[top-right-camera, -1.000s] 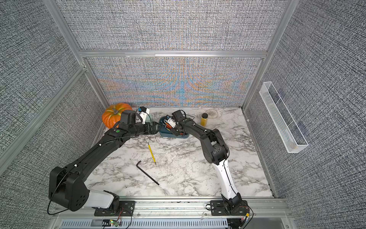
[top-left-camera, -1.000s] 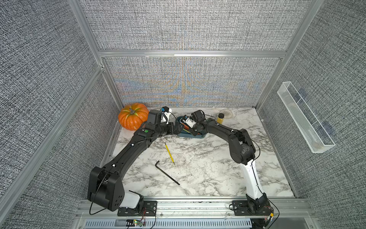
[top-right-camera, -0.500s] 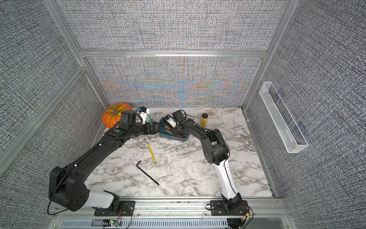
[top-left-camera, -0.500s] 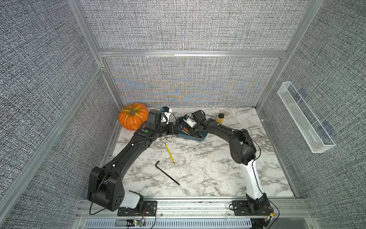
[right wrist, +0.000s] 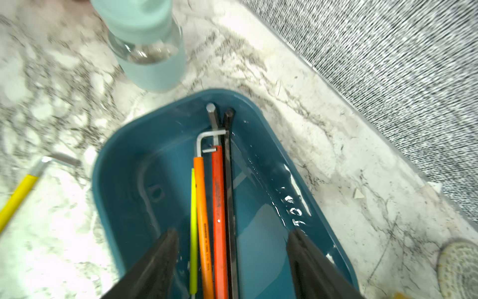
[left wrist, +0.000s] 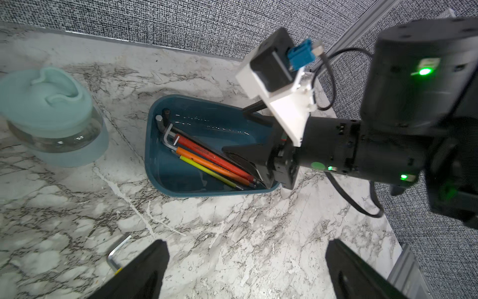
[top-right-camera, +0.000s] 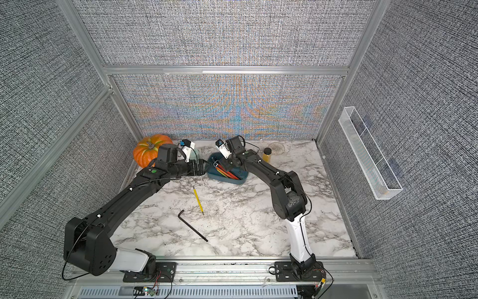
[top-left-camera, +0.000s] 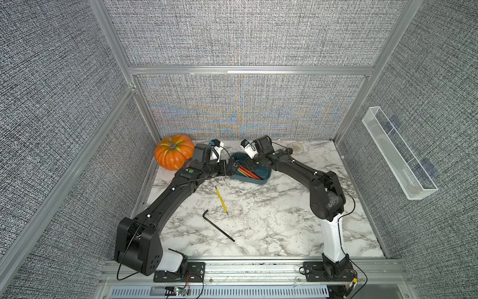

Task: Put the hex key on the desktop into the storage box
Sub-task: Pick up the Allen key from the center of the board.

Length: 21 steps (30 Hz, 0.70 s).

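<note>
Print on the orange hex key [right wrist: 203, 220] in the blue box [right wrist: 121, 160] is too blurred to read. The black hex key [top-left-camera: 218, 226] lies on the desk [top-left-camera: 271, 220], lower centre in both top views, well apart from the box, with a yellow hex key [top-left-camera: 221, 198] between. The right gripper [right wrist: 232, 233] hangs over the box, jaws spread. The left gripper [left wrist: 247, 243], jaws also spread, is beside it.

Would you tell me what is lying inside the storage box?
Hex keys: red key, orange key, yellow key, black key. The open right gripper covers part of the box.
</note>
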Tool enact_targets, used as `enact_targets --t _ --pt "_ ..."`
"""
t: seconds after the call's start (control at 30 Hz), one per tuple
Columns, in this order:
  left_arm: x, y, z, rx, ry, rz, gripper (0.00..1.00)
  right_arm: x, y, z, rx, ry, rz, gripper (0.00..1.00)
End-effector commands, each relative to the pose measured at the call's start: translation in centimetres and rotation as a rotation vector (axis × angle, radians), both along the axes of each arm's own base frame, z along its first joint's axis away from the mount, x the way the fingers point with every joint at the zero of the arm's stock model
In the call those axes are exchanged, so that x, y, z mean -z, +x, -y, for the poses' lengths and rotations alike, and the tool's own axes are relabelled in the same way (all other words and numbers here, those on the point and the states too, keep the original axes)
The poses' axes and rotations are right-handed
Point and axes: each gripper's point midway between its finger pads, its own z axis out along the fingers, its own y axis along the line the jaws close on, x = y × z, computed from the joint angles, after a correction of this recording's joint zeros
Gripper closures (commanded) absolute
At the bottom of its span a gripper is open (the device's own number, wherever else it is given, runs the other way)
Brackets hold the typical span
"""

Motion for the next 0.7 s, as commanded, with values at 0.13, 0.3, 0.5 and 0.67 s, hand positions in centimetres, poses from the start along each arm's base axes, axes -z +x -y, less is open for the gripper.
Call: enact_targets --t 0.13,0.3,0.5,0.67 --pt "0.0 0.1 -2.7 -0.117 0.106 0.009 0.0 -5.6 -4.0 -0.9 0.053 0.203 -0.012 0.13" --pt "-1.1 0.4 -4.4 -0.191 0.149 0.059 0.0 -5.1 -10.2 -3.0 0.033 0.166 -0.017 0.13" --pt "-2.9 -0.1 -7.8 -0.277 0.18 0.084 0.0 -4.9 -15.7 -5.7 0.038 0.318 -0.159 0.08" --pt "-3.3 -0.6 -10.7 -0.352 0.206 0.082 0.0 -2.5 -17.7 -8.5 0.033 0.324 -0.238 0.08"
